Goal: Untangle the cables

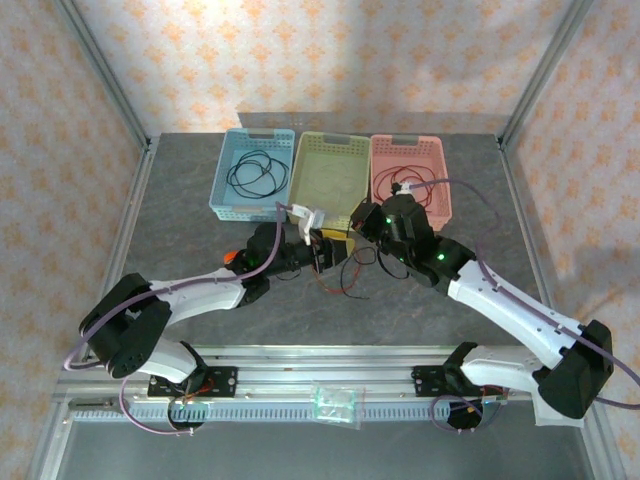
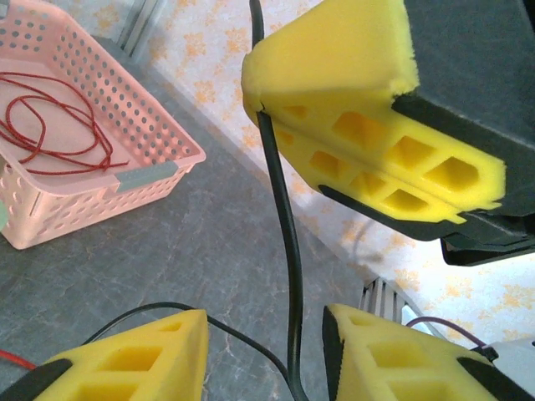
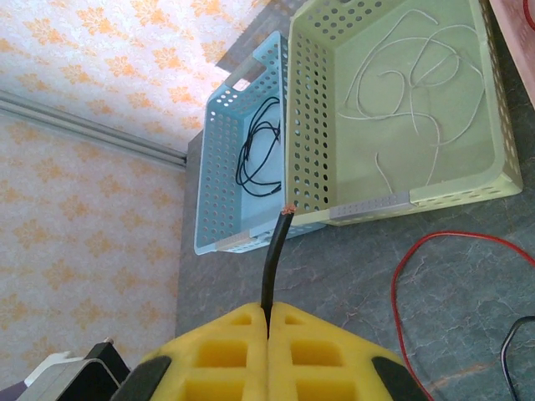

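The right gripper (image 3: 269, 311) is clenched on the black cable (image 3: 272, 259) — its yellow pads (image 3: 226, 351) meet with the wire pinched in the seam, and a short stub rises past them to a bare coppery tip. The left gripper (image 2: 263, 324) is released: its own pads are apart, and the same black cable runs down through the gap. It lies nearer one pad and, as far as the left wrist view shows, is not pinched. The two grippers meet over the middle of the tabletop (image 1: 180, 260), just on the near side of the baskets.

Below them a red cable (image 3: 399, 276) lies in a loose curve on the tabletop beside more black wire; I cannot tell whether the two cross. Three baskets stand in a row along the far edge. The blue basket (image 3: 219, 167) towards the left holds black cables (image 3: 255, 150). The green basket (image 3: 305, 125) in the middle holds pale cables (image 3: 418, 92), and the pink basket (image 2: 125, 109) towards the right holds red cables (image 2: 50, 125).

The step in hand looks like drawing the black cable free of the red one, with one end held. The next move calls for the left pads to take the wire below the right's grip and work along it, so the black lifts away without dragging the red — after that, the blue basket seems its likely place.
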